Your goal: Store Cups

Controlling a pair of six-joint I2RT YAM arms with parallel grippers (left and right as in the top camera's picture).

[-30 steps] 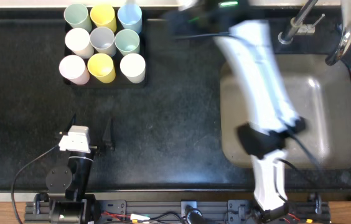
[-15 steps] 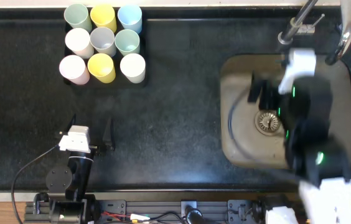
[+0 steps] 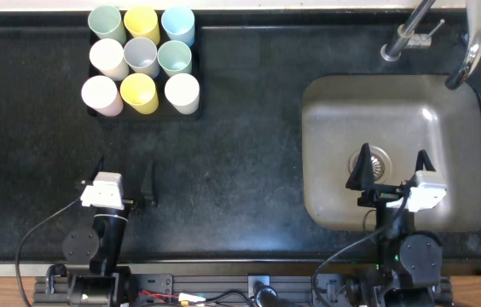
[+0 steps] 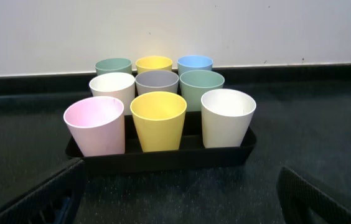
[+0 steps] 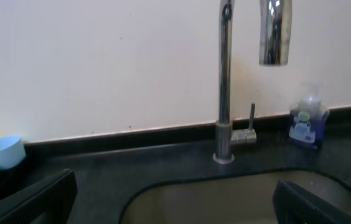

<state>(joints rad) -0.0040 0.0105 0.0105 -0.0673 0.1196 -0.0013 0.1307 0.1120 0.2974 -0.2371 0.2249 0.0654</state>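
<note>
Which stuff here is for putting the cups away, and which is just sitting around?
For the job: the nine cups; the black tray they stand in.
Just sitting around: the sink; the tap; the soap bottle.

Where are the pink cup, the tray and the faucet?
pink cup point(image 4: 94, 129): left wrist view, on its front wall.
tray point(image 4: 163, 160): left wrist view, on its front wall, below the yellow cup.
faucet point(image 5: 225, 87): right wrist view, on its upright pipe.
</note>
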